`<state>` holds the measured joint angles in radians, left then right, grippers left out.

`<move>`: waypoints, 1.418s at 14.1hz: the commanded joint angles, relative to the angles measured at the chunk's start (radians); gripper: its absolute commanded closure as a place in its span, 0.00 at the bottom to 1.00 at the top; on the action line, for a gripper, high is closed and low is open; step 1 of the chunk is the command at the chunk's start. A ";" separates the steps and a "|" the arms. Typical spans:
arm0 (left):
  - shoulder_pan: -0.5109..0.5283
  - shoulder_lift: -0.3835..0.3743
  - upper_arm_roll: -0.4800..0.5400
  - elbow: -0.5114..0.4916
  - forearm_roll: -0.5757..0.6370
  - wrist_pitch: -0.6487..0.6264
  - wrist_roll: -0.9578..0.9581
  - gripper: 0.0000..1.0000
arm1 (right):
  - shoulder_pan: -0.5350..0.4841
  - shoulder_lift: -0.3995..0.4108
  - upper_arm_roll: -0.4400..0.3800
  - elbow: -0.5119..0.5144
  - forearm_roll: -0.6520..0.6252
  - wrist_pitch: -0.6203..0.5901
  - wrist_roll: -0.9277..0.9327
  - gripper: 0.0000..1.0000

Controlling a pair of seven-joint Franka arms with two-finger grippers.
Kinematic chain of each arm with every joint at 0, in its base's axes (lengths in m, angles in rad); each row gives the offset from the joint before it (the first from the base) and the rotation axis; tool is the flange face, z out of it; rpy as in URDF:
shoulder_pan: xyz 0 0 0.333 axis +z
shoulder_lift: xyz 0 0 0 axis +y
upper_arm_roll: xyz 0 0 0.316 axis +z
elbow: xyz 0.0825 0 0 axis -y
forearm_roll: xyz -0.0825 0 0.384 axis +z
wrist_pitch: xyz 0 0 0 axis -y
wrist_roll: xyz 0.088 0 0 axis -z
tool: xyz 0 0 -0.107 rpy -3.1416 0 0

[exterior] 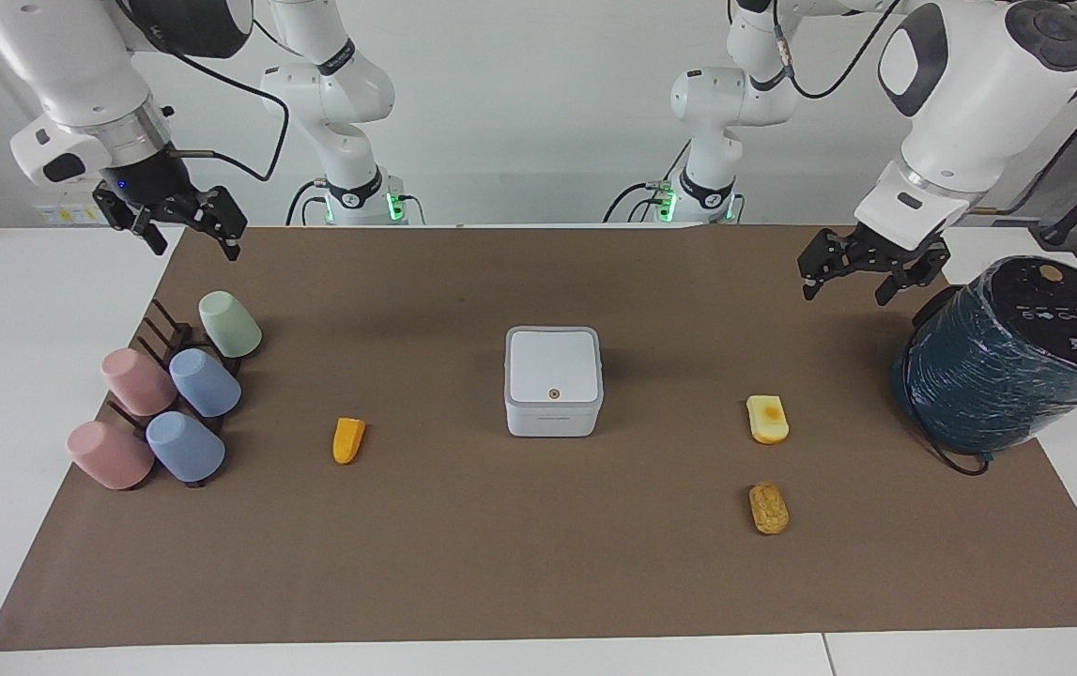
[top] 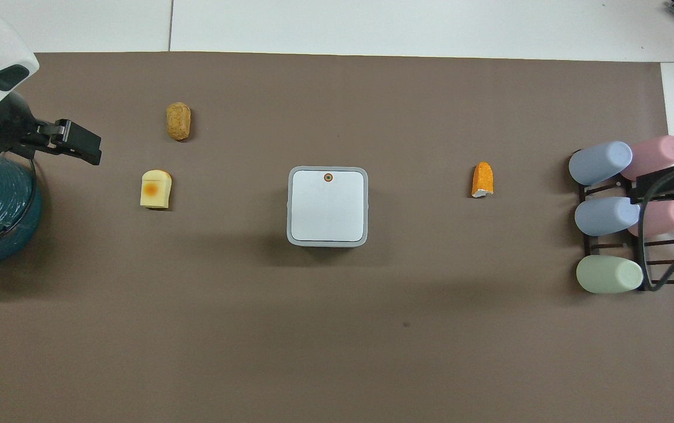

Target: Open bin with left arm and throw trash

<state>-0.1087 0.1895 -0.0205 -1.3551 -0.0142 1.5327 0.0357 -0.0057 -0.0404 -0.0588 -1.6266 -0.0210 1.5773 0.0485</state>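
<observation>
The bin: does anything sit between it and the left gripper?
Yes. The left gripper hangs beside the teal cylinder, and the yellow block and brown oval lie between it and the bin, whose lid is closed.

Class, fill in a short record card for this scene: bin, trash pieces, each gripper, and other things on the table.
bin: white bin, lid shut, mid-mat
trash: orange wedge toward the right arm's end; yellow block and brown oval toward the left arm's end
left gripper: open, raised beside the teal cylinder
right gripper: open, raised above the mat's edge near the cup rack
cups: five pastel cups on the rack
</observation>
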 commanded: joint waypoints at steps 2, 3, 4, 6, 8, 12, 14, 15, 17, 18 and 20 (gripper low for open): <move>-0.003 -0.019 -0.001 -0.016 0.005 0.014 -0.008 0.00 | -0.003 -0.006 0.000 -0.006 -0.004 0.012 -0.022 0.00; 0.000 -0.019 -0.001 -0.018 0.003 0.014 -0.008 0.00 | -0.003 -0.006 0.000 -0.006 -0.004 0.012 -0.021 0.00; 0.000 -0.019 -0.001 -0.016 0.003 0.014 -0.008 0.00 | -0.003 -0.006 0.000 -0.006 -0.004 0.010 -0.022 0.00; -0.002 -0.019 -0.001 -0.018 0.003 0.015 -0.007 0.00 | -0.003 -0.006 0.000 -0.006 -0.004 0.012 -0.021 0.00; 0.000 -0.019 -0.001 -0.018 0.003 0.015 -0.005 0.00 | -0.003 -0.006 0.000 -0.007 -0.004 0.012 -0.021 0.00; 0.001 -0.024 -0.001 -0.022 0.002 0.015 -0.002 0.00 | -0.003 -0.006 0.000 -0.007 -0.004 0.012 -0.021 0.00; 0.004 -0.028 0.001 -0.027 0.002 0.015 0.001 0.00 | -0.003 -0.006 0.000 -0.007 -0.004 0.010 -0.021 0.00; 0.004 -0.028 0.001 -0.027 0.002 0.015 0.001 0.00 | -0.003 -0.006 0.000 -0.007 -0.004 0.012 -0.021 0.00; 0.004 -0.028 0.001 -0.027 0.002 0.014 0.000 0.00 | -0.003 -0.006 -0.001 -0.007 -0.004 0.012 -0.022 0.00; 0.004 -0.028 0.001 -0.027 0.000 0.014 -0.002 0.00 | -0.003 -0.006 0.000 -0.007 -0.004 0.012 -0.019 0.00; 0.000 -0.028 0.001 -0.029 -0.001 0.014 -0.011 0.26 | -0.003 -0.004 0.000 -0.007 -0.004 0.021 -0.025 0.00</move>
<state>-0.1087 0.1863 -0.0202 -1.3551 -0.0142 1.5348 0.0355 -0.0057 -0.0404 -0.0588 -1.6266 -0.0210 1.5795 0.0485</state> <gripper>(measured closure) 0.075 0.000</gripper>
